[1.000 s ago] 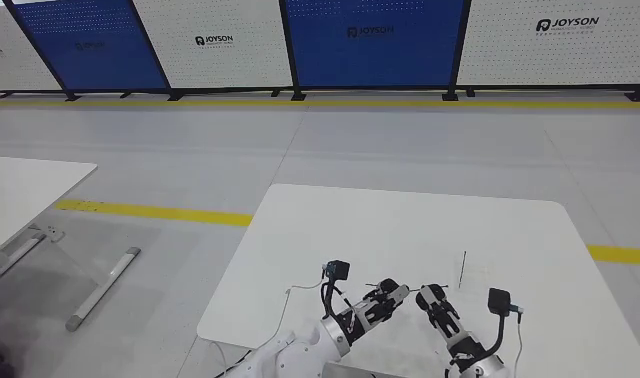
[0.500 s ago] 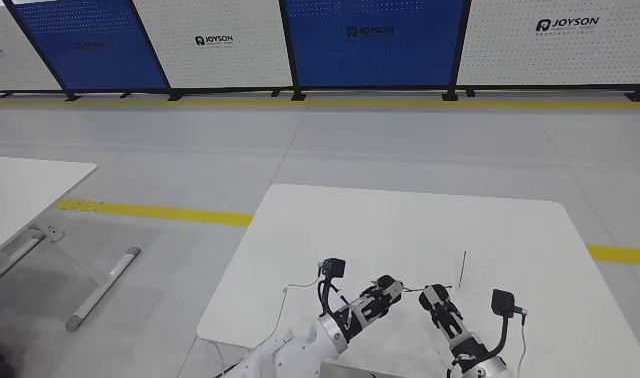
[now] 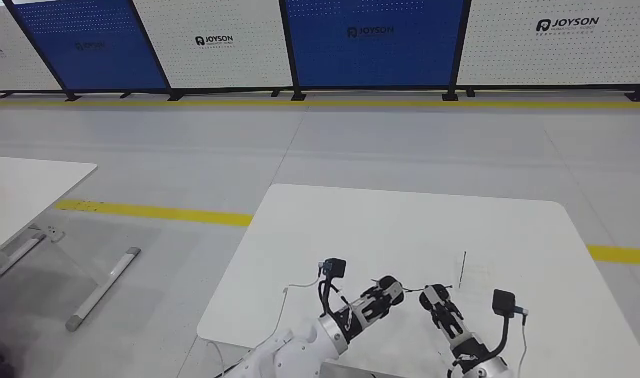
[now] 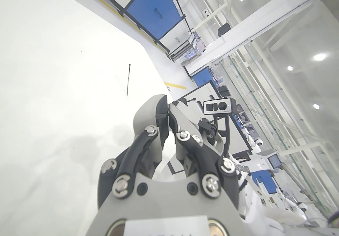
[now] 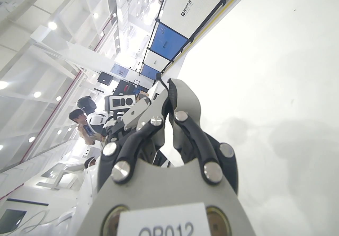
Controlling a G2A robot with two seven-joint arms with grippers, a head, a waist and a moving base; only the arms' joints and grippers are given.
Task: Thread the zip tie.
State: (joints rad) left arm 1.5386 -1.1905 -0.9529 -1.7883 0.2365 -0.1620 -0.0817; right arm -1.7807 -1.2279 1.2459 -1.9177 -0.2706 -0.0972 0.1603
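A black zip tie (image 5: 162, 81) sticks out of my right gripper (image 5: 165, 91), which is shut on it, the strap's end rising past the fingertips. In the top view the right gripper (image 3: 432, 296) hovers near the table's front edge. My left gripper (image 3: 390, 286) is just to its left, tips facing it. The left gripper (image 4: 168, 111) is shut, and I cannot tell whether anything is pinched in it. A second black zip tie (image 3: 462, 268) lies straight on the white table (image 3: 400, 218) just beyond the right gripper; the left wrist view also has this second zip tie (image 4: 128, 79).
The table's front edge (image 3: 300, 340) lies close under both arms. White tabletop stretches away behind the loose tie. Another white table (image 3: 30, 193) stands far left across the floor.
The left gripper has drawn back slightly to the left over the last second. The right gripper shifted a touch to the right. It stayed shut, while the left one closed.
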